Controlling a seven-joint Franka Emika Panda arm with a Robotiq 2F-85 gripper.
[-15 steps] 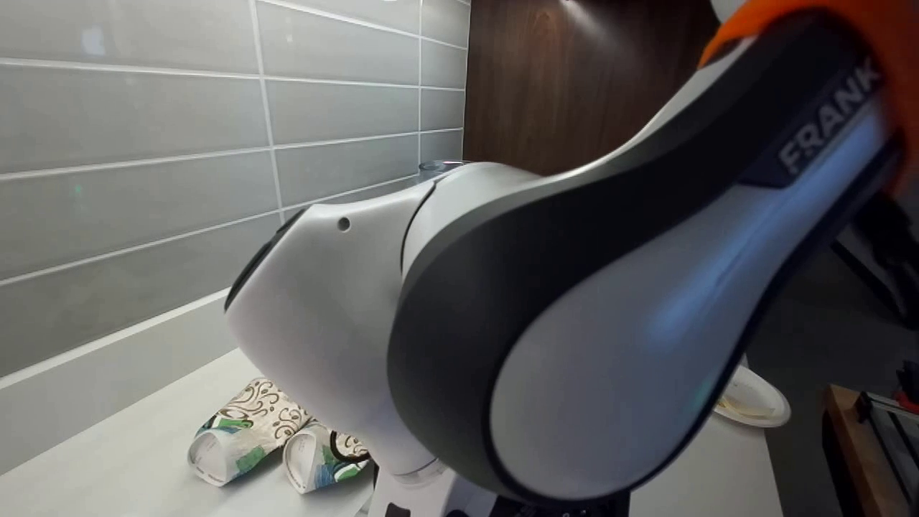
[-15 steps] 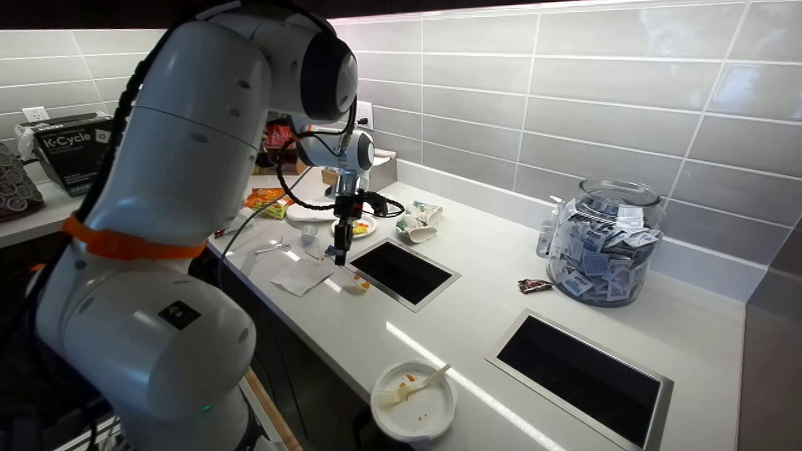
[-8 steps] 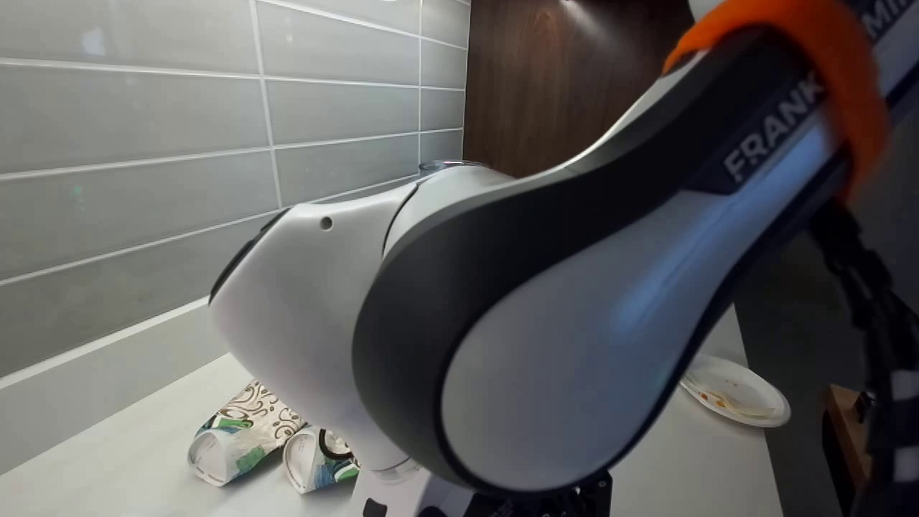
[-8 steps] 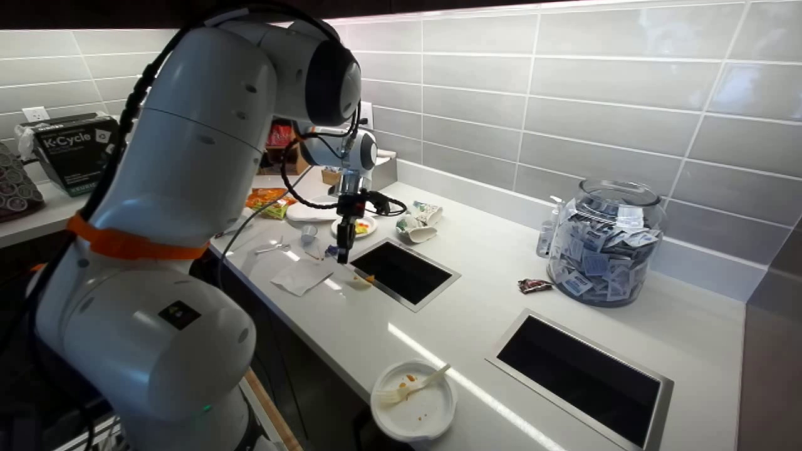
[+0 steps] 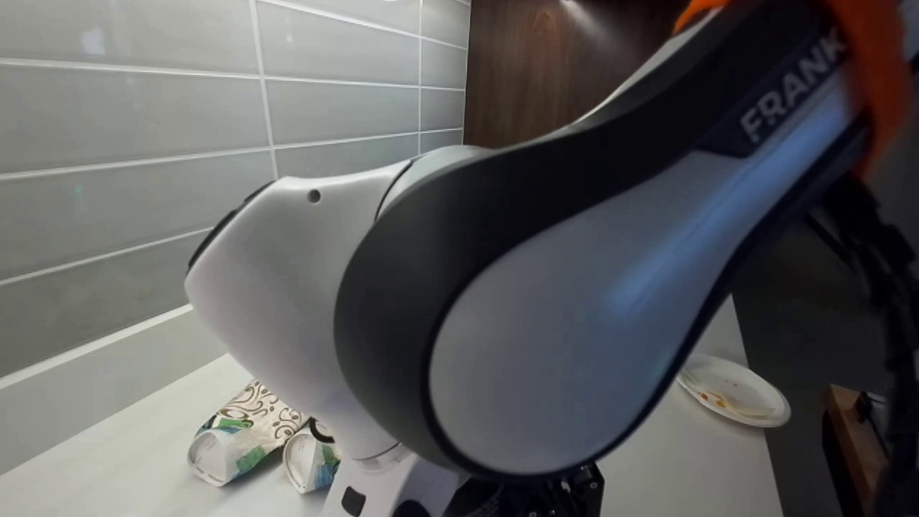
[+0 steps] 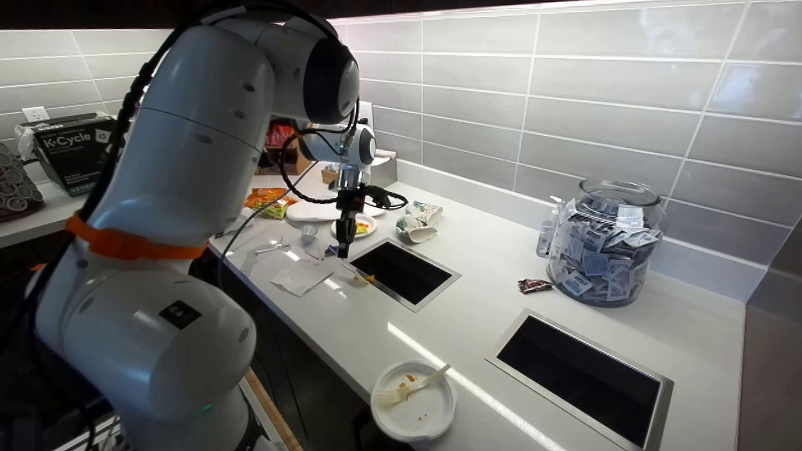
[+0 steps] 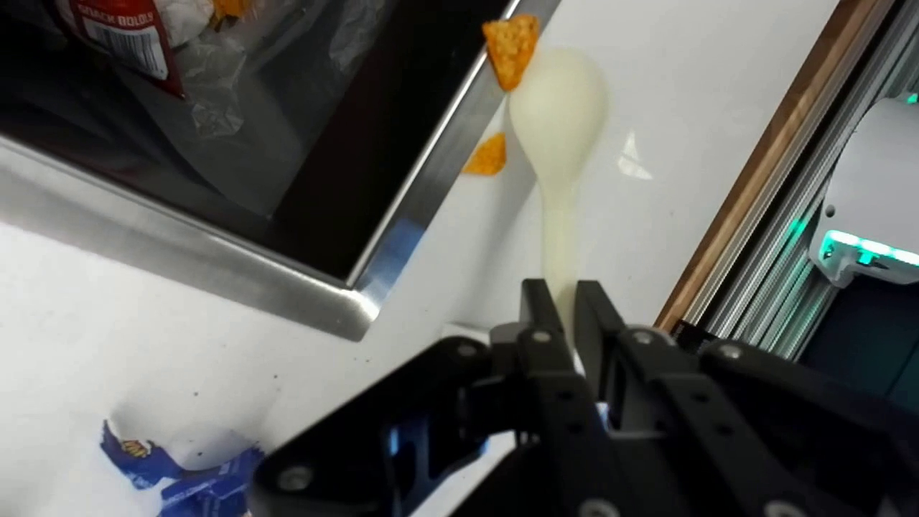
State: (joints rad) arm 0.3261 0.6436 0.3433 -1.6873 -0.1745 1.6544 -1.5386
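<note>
My gripper point(image 7: 563, 298) is shut on the handle of a pale cream plastic spoon point(image 7: 560, 115), whose bowl points away from the gripper. A shadow beside the handle shows it is off the white counter; whether the bowl touches anything I cannot tell. An orange chip point(image 7: 512, 47) is at the spoon bowl's edge, over the metal rim point(image 7: 423, 169) of a dark bin opening. Another orange chip point(image 7: 488, 154) lies beside that rim. In an exterior view the gripper point(image 6: 343, 250) hangs fingers down near the opening's corner; in an exterior view point(image 5: 531, 495) the forearm hides most of it.
A blue wrapper point(image 7: 208, 485) and a white napkin point(image 6: 302, 277) lie nearby. Crumpled paper cups point(image 6: 416, 232) and a plate of food point(image 6: 371, 230) stand behind. A white bowl with a fork point(image 6: 429, 419), another bin opening point(image 6: 661, 401) and a glass jar point(image 6: 604, 257) are farther off.
The gripper has moved slightly, staying level above the counter. The forearm has shifted left, then up, in an exterior view. The spoon and chip by the bin rim have shifted slightly.
</note>
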